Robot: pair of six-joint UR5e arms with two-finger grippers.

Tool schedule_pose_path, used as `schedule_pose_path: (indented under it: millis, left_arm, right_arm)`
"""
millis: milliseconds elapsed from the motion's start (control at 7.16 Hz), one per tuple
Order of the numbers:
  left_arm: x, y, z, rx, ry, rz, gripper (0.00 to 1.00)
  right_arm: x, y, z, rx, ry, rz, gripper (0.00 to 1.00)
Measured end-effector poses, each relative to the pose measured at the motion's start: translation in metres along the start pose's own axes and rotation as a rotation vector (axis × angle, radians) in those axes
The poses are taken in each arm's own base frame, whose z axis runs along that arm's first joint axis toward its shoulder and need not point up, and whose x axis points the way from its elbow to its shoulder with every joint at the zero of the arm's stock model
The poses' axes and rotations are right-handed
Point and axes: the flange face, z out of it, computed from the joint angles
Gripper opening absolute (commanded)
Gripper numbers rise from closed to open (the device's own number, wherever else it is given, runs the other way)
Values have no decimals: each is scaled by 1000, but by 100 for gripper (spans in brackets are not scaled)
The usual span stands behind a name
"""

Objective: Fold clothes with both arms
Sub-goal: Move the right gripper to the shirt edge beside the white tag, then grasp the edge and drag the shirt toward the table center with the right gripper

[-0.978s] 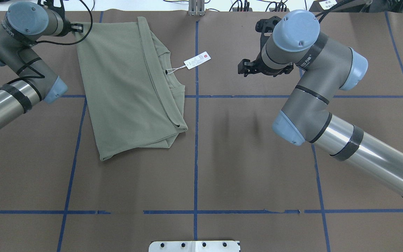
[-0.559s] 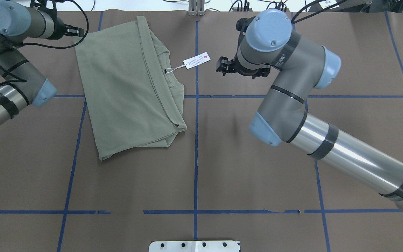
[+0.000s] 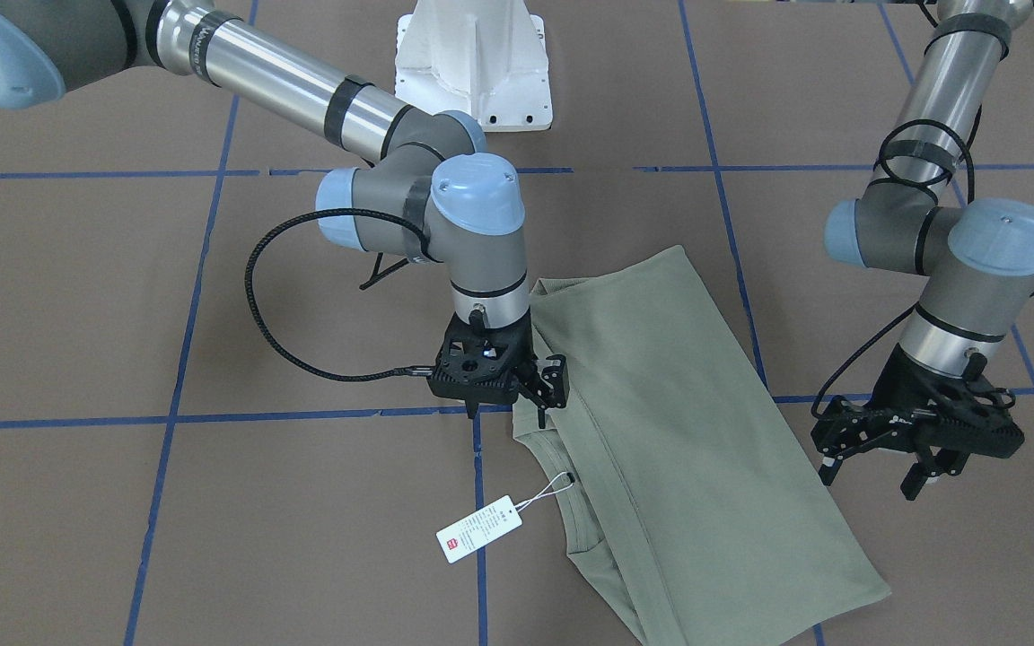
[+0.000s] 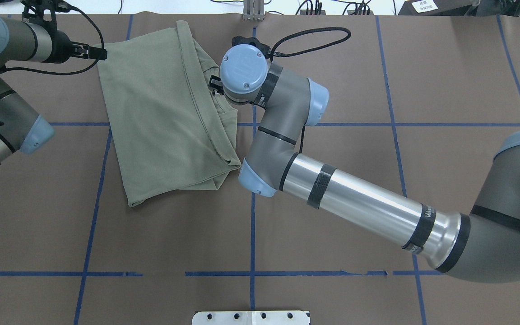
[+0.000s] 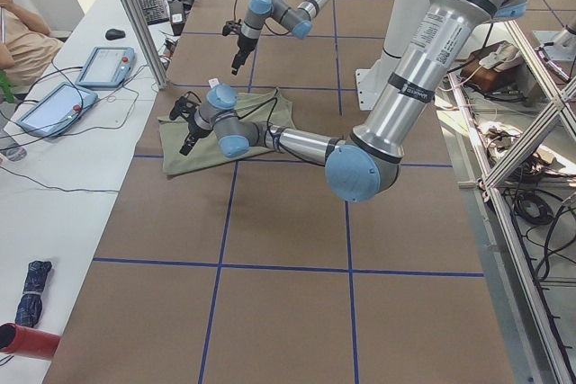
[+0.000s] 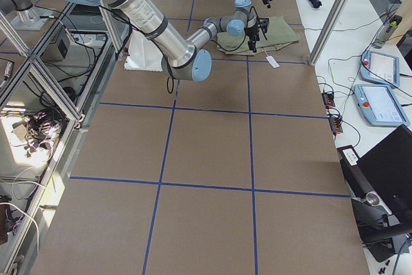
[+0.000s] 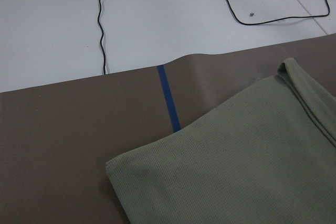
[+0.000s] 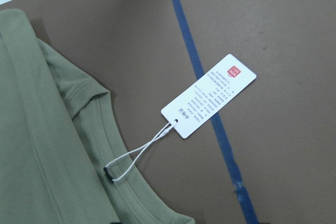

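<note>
The sage-green shirt lies folded into a slanted rectangle on the brown table, also seen in the front-facing view and both wrist views. Its collar faces the table's middle, and the white hang tag lies on its string beside it. My right gripper hovers open just above the collar edge, holding nothing; overhead, its wrist hides the tag. At the shirt's far left corner my left gripper hangs open, clear of the cloth.
Blue tape lines grid the brown table. The white pedestal base stands at the robot's side. A white desk with tablets and cables borders the far edge, where a seated person shows.
My right arm swung from the table's right half leftward to above the collar and tag. My left arm drew back slightly to the left. The shirt did not move.
</note>
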Motion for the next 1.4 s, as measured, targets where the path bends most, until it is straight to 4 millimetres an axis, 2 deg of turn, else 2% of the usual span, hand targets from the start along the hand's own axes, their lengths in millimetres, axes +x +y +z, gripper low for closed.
schedule_pose_path:
  millis: [140, 419, 698, 838, 978, 1117, 1397]
  left_arm:
    - [1, 2, -1, -1, 3, 1, 100]
    - [2, 3, -1, -2, 5, 1, 100]
    - [2, 3, -1, -2, 5, 2, 100]
    - [2, 4, -1, -3, 5, 1, 100]
    - [2, 4, -1, -3, 4, 2, 100]
    - [2, 4, 0, -3, 3, 2, 100]
    - [2, 4, 0, -3, 4, 3, 100]
  right_arm:
    - [-5, 19, 10, 10, 8, -8, 62]
    - [-2, 38, 28, 23, 36, -25, 62]
    - [3, 41, 42, 34, 53, -35, 47]
    - [3, 41, 45, 36, 56, -37, 32]
    - [2, 41, 45, 37, 56, -38, 22]
    - [0, 41, 43, 38, 53, -38, 1]
    - [-2, 42, 42, 39, 50, -37, 0]
